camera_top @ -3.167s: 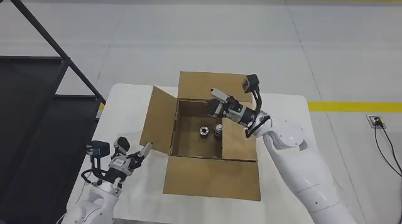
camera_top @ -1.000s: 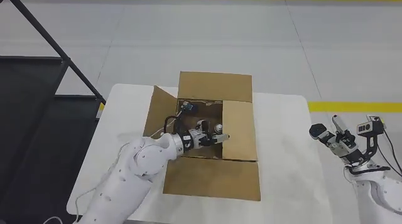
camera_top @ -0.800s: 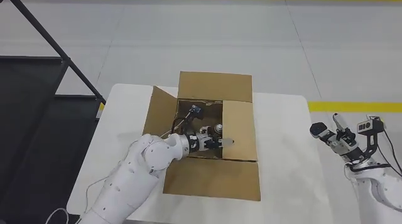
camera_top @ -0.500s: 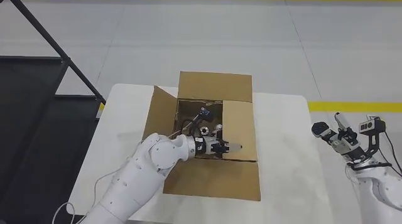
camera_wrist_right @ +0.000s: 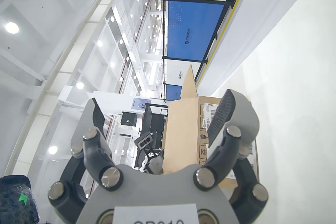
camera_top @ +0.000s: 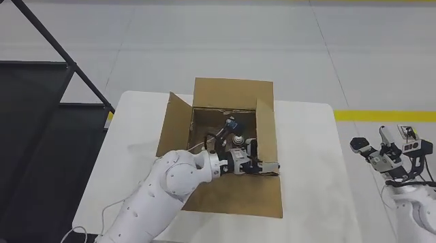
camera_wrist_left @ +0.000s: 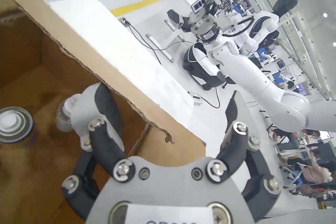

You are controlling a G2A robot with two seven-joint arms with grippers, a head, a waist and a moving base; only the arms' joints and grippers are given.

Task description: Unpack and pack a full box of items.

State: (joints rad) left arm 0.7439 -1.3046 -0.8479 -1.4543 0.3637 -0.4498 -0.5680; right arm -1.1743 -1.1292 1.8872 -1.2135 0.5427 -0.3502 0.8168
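The left claw (camera_wrist_left: 168,101) is wide open astride the right-hand flap (camera_wrist_left: 118,83) of the cardboard box (camera_top: 231,199), one finger inside and one outside. Whether either pad touches the card is hard to tell. Just beyond the inner finger, a small bottle (camera_wrist_left: 64,114) and a tin can (camera_wrist_left: 15,125) stand on the box floor. The right claw (camera_wrist_right: 161,107) is open and empty, with the box well apart ahead of it.

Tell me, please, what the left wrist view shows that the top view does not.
Left wrist view: the left gripper, open, straddles the right flap, one finger inside the cardboard box, one outside; a tin can stands on the box floor. Top view: the other three flaps, opened out. Both: the box, that flap, the white table, the left gripper and the right gripper.
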